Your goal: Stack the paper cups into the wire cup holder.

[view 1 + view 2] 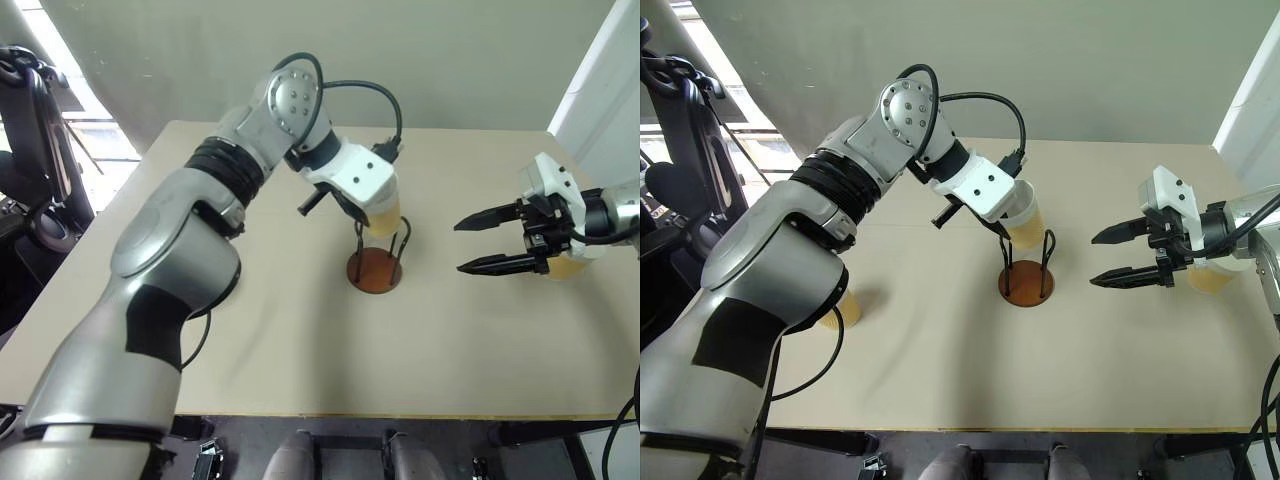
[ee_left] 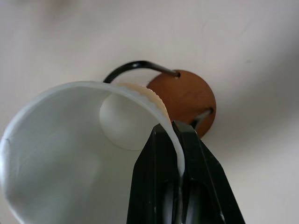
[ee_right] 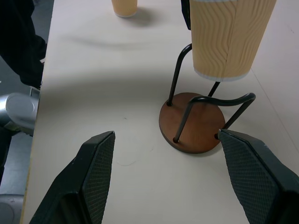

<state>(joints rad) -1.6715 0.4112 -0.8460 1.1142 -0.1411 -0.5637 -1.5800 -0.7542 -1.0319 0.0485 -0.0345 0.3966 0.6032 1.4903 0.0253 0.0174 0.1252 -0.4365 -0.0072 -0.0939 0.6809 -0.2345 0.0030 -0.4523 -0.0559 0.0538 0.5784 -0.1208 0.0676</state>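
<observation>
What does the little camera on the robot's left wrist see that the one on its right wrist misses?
Left wrist view: the held cup's white inside, with the left gripper pinching its rim.

Right wrist view: the same cup's tan ribbed outside hanging above the wire cup holder, a second cup farther back on the table, and the open right gripper.

Both: the holder's brown base and black wires.

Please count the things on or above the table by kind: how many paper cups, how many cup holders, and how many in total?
Paper cups: 3, one held over the holder, one by the left arm, one behind the right gripper
Wire cup holders: 1
Total: 4
</observation>
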